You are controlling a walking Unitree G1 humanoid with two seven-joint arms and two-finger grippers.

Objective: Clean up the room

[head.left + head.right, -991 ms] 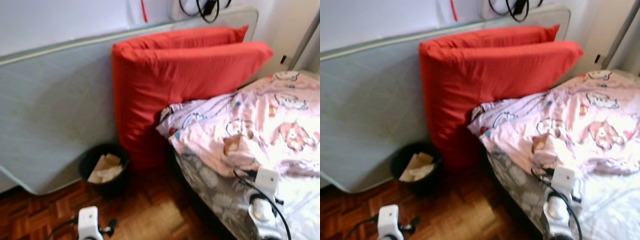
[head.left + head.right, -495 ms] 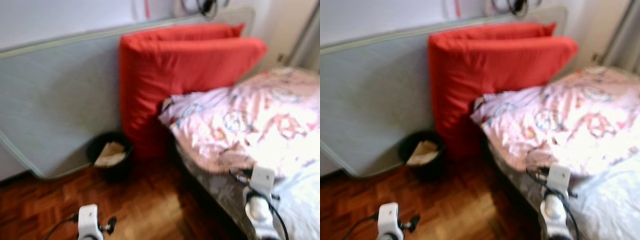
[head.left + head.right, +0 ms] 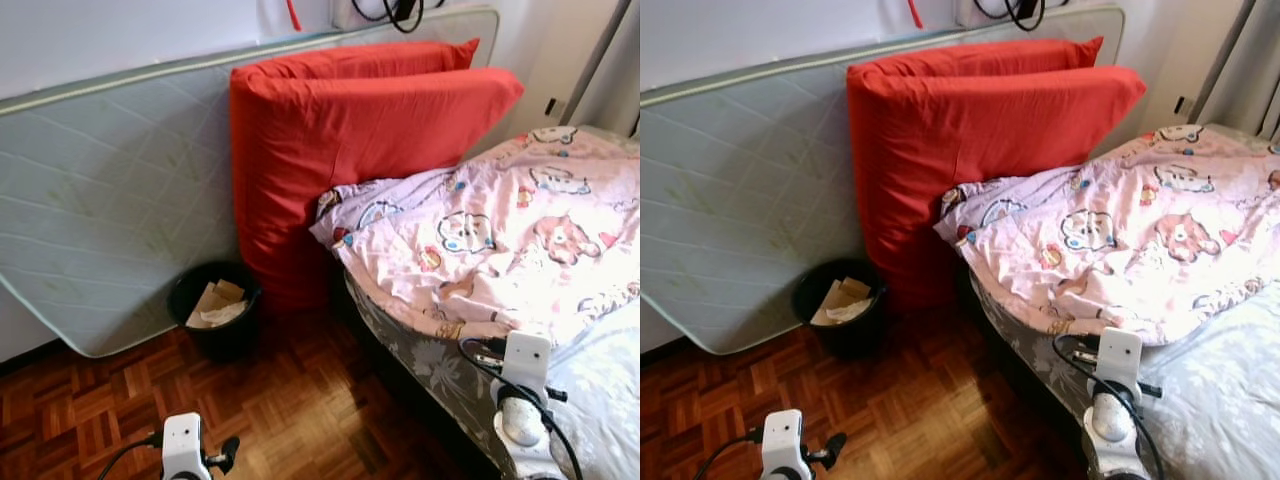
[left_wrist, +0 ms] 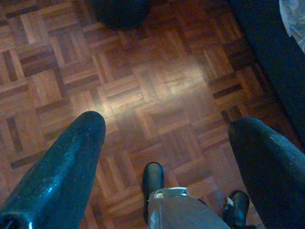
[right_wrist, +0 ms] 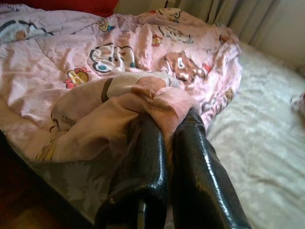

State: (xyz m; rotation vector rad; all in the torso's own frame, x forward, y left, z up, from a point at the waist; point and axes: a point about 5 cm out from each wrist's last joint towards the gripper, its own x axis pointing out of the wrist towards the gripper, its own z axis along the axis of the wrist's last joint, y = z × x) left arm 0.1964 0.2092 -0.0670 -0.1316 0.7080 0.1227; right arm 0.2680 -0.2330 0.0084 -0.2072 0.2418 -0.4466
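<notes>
One folded red cushion leans against a pale mattress [image 3: 110,190] propped on its side along the wall, at the head of a bed [image 3: 1230,400] where a pink cartoon-print quilt [image 3: 500,240] lies over the far part. Seen from its wrist, the right gripper [image 5: 167,119] has its black fingers [image 5: 147,157] pinched together on a fold of the quilt's edge, a hold that looks meant for dragging the cover flat across the light sheet [image 5: 267,143]. Low over the parquet floor [image 4: 157,90] beside the bed hangs the left gripper [image 4: 167,143], its fingers spread wide and carrying nothing, apparently kept clear while the other arm works. Near the mattress's lower corner, just beside the cushion, stands a black wastebasket [image 3: 215,310] holding crumpled paper. Straightening the quilt appears to be the step in hand.
</notes>
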